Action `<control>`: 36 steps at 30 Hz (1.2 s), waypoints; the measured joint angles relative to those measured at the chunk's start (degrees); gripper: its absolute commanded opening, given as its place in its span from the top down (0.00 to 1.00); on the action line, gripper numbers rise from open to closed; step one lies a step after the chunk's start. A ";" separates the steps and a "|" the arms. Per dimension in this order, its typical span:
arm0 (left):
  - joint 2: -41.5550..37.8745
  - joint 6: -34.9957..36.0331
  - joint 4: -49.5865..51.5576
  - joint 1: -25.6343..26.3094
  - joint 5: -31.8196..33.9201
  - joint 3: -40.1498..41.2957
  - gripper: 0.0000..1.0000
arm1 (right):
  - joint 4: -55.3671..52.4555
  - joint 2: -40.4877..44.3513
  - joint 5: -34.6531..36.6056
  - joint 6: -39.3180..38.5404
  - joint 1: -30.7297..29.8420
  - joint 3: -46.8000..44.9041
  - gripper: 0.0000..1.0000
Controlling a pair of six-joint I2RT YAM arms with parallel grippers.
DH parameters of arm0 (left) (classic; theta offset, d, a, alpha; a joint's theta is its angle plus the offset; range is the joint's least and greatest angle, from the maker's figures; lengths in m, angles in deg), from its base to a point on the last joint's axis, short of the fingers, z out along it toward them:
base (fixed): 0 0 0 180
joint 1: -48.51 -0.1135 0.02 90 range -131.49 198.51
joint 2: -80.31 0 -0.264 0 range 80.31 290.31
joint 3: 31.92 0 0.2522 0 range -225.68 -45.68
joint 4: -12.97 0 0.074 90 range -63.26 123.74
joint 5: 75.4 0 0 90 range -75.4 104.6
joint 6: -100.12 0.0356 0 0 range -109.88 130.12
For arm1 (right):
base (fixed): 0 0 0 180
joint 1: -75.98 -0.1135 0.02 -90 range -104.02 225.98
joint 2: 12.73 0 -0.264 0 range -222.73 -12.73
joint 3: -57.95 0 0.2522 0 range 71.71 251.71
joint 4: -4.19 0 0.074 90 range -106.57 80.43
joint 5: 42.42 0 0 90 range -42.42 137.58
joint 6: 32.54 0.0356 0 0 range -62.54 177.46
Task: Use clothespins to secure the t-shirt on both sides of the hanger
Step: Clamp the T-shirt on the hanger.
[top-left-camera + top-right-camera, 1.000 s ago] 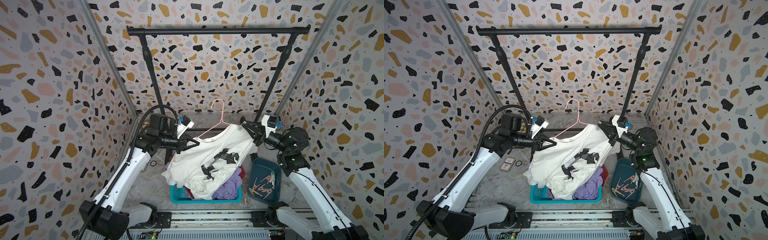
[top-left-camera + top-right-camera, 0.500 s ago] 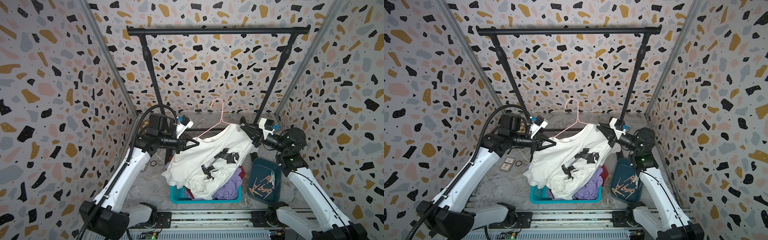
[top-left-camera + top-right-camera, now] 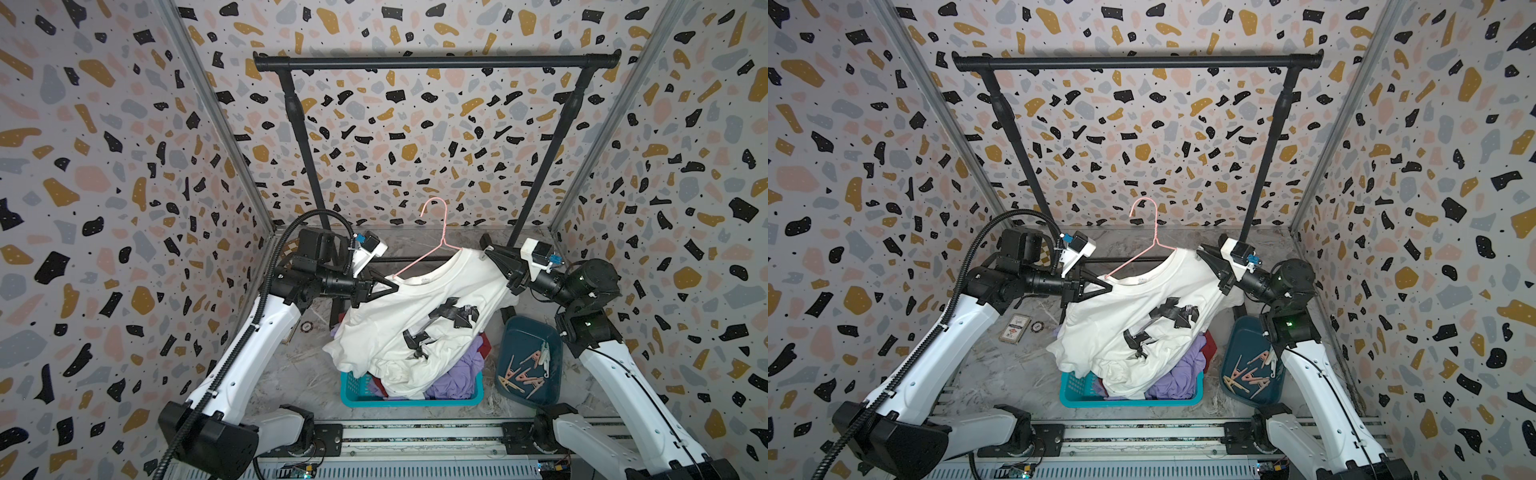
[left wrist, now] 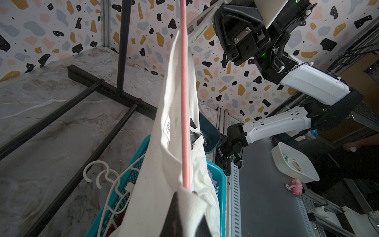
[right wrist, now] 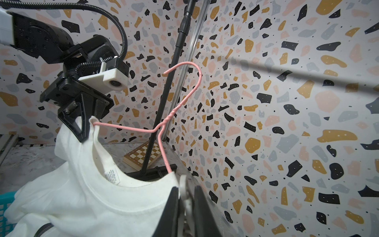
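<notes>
Top views, both, starting far left: small card box (image 3: 1016, 328) flat on the desk (image 3: 1021, 374), print too blurred to read. Next, left gripper (image 3: 395, 286) at the left end of the pink wire hanger (image 4: 184, 102), fingers (image 4: 173, 213) pressed together on wire and cloth alike. Draped over that hanger, white t-shirt (image 3: 407, 307) with black print; collar label (image 5: 112, 175) lettered but too small to make out. Below, teal basket (image 3: 411, 402) holding purple and red clothes (plus the shirt's trailing hem). Further right, right gripper (image 3: 487, 254) at the shirt's other shoulder, fingers (image 5: 173, 211) pinching a white clothespin (image 5: 185, 195) right at the fabric's edge; cannot tell whether it bites the cloth. Lastly, dark teal bin (image 3: 523, 332) on the desk beneath that arm, loose clothespins (image 3: 524, 376) inside: pink, peach, pale green.
</notes>
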 measured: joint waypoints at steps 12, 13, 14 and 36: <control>-0.02 0.09 0.33 -0.26 -0.92 -0.02 1.00 | 0.20 -2.21 0.50 -1.68 0.00 0.04 1.00; 0.00 0.09 0.33 -0.26 -1.09 -0.02 1.00 | 0.17 -2.21 0.63 -1.79 0.00 0.04 1.00; -0.02 0.07 0.33 -0.28 -1.31 -0.02 1.00 | 0.17 -2.21 0.87 -1.99 0.00 0.04 0.99; -0.02 -4.07 -1.22 -0.68 -7.41 -0.02 1.00 | 0.24 -1.68 1.40 -4.42 -3.39 1.42 0.90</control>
